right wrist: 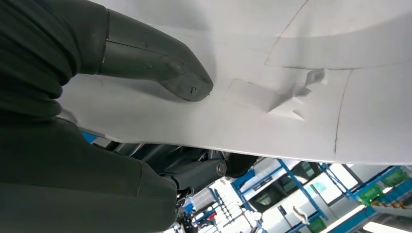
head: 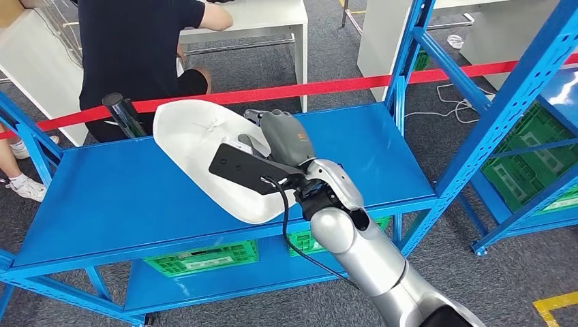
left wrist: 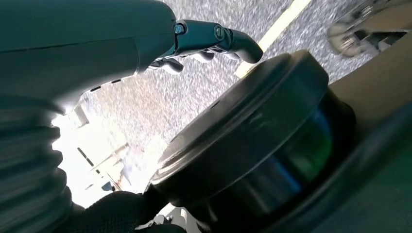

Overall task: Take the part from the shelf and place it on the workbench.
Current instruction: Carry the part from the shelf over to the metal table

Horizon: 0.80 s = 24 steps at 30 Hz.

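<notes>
head view: white part (head: 198, 146), broad thin shell, held above the blue shelf (head: 102, 197); likely light, stiff, slick, best pinched at the rim.
right hand (head: 269, 139): gripping the part's rim, arm reaching forward.
right wrist view: thumb (right wrist: 160, 60) pressed on shell, fingers underneath.
left wrist view: left hand (left wrist: 97, 43) hangs over floor, holds nothing, fingers loosely curled; grip state unclear.

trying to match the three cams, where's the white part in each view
Head view: the white part lies over the blue shelf, mid-picture, with the right hand at its edge.
Right wrist view: the part spans the upper picture, thumb pressed on it.
Left wrist view: not in it; the left hand is above grey floor.
Shared landmark: the right hand on the part.
</notes>
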Each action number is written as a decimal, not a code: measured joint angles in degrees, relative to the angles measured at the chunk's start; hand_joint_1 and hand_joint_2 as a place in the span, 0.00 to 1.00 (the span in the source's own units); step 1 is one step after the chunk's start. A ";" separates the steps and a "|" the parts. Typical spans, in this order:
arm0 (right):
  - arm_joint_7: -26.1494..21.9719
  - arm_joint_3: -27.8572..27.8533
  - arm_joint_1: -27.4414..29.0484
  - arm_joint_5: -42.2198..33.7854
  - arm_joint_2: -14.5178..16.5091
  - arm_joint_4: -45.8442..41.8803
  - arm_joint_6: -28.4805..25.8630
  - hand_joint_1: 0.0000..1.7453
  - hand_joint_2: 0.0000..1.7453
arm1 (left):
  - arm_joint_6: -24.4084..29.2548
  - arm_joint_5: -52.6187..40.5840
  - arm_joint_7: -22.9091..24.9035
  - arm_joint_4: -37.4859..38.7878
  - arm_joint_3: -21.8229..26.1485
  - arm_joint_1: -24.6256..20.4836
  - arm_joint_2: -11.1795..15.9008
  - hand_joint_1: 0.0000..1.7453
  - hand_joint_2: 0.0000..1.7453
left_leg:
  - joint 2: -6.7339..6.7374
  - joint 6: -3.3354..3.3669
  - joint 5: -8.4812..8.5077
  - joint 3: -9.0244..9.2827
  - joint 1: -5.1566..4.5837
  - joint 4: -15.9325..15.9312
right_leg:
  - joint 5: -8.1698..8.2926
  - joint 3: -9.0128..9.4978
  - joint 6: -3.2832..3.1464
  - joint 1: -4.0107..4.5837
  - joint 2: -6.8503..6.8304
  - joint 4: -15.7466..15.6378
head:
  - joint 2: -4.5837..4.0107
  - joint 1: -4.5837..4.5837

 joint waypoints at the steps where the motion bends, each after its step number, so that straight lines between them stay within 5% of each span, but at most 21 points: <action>1: -0.13 0.13 -0.15 -0.03 0.06 0.57 -0.12 1.00 1.00 | 0.00 0.05 -0.03 0.01 0.15 0.04 0.05 0.00 1.00 | 0.00 -0.05 -1.60 -0.51 0.00 3.28 | 0.53 -0.63 -0.04 0.16 -0.09 0.03 | 0.00 0.00; 3: -0.15 0.42 -0.35 0.00 0.12 1.53 -0.37 1.00 1.00 | 0.00 0.06 -0.08 0.03 0.47 0.12 0.12 0.00 1.00 | 0.01 0.13 -1.39 0.83 -0.03 5.08 | 1.57 -1.98 -0.04 0.48 -0.25 0.09 | 0.00 0.01; 5: -0.04 0.67 -0.54 0.15 0.13 2.14 -0.59 1.00 1.00 | 0.00 -0.06 -0.09 0.03 0.64 0.17 0.13 0.00 1.00 | 0.02 0.76 0.68 6.05 -0.16 -0.90 | 2.54 -3.11 0.12 0.71 -0.32 0.13 | 0.00 0.01; 7: -0.05 0.82 -0.78 0.33 0.13 2.56 -0.65 1.00 1.00 | 0.00 -0.18 -0.13 0.03 0.68 0.23 0.15 0.00 1.00 | 0.04 1.31 0.86 11.37 -0.54 -8.36 | 3.39 -3.76 0.58 0.86 -0.35 0.11 | 0.00 0.05; 9: -0.51 1.01 -1.18 0.23 0.13 3.22 -0.60 1.00 1.00 | 0.00 -0.09 -0.28 0.04 0.75 0.39 0.18 0.00 1.00 | 0.03 1.64 0.52 12.77 -1.03 -11.18 | 4.21 -3.92 1.27 0.72 -0.36 -0.11 | 0.00 0.04; 12: -1.97 1.54 -2.15 -0.75 0.07 5.20 -0.51 1.00 1.00 | 0.00 0.50 -0.86 0.08 1.19 0.66 0.09 0.00 1.00 | 0.34 2.80 2.25 11.86 -0.93 -11.96 | 3.57 -4.56 2.29 0.52 -0.19 0.44 | 0.00 0.04; 16: -3.70 3.28 -3.77 -2.18 -0.01 8.26 -0.49 1.00 1.00 | 0.00 1.53 -1.55 0.10 2.03 1.21 -0.08 0.00 1.00 | 0.73 3.60 4.96 8.98 -0.69 -12.14 | -5.95 -7.77 3.10 0.28 -0.19 12.09 | 0.00 0.25; 18: -4.04 4.27 -4.28 -2.63 -0.02 9.66 -0.47 1.00 1.00 | 0.00 1.98 -1.81 0.12 2.66 1.67 -0.22 0.00 1.00 | 0.79 3.47 6.14 7.23 -0.66 -11.91 | -5.63 -7.24 3.31 0.23 -0.20 15.41 | 0.00 0.24; 19: -4.09 4.73 -4.50 -2.81 -0.02 10.26 -0.47 1.00 1.00 | 0.00 2.15 -1.88 0.12 2.95 1.90 -0.29 0.00 1.00 | 0.81 3.33 6.67 6.36 -0.63 -11.70 | -4.09 -5.64 3.36 0.19 -0.20 14.26 | 0.00 0.24; 21: -4.10 5.56 -5.06 -3.11 0.00 11.08 -0.47 1.00 1.00 | 0.00 2.28 -1.73 0.12 3.49 2.20 -0.40 0.00 1.00 | 0.72 2.87 7.57 4.70 -0.61 -10.99 | -2.35 -0.06 3.29 0.18 -0.20 7.15 | 0.00 0.26; 23: -4.06 6.22 -5.59 -3.37 0.06 11.50 -0.48 1.00 1.00 | 0.01 2.28 -1.25 0.12 3.87 2.41 -0.42 0.00 1.00 | 0.59 2.17 8.35 3.79 -0.68 -10.41 | -3.31 4.14 2.74 0.35 -0.06 0.89 | 0.00 0.28; 24: -3.99 6.50 -5.77 -3.55 0.10 11.67 -0.45 1.00 1.00 | 0.01 2.25 -0.93 0.12 3.98 2.51 -0.41 0.00 1.00 | 0.54 1.77 8.76 3.65 -0.70 -10.36 | -3.91 4.82 2.35 0.50 0.01 -0.45 | 0.00 0.29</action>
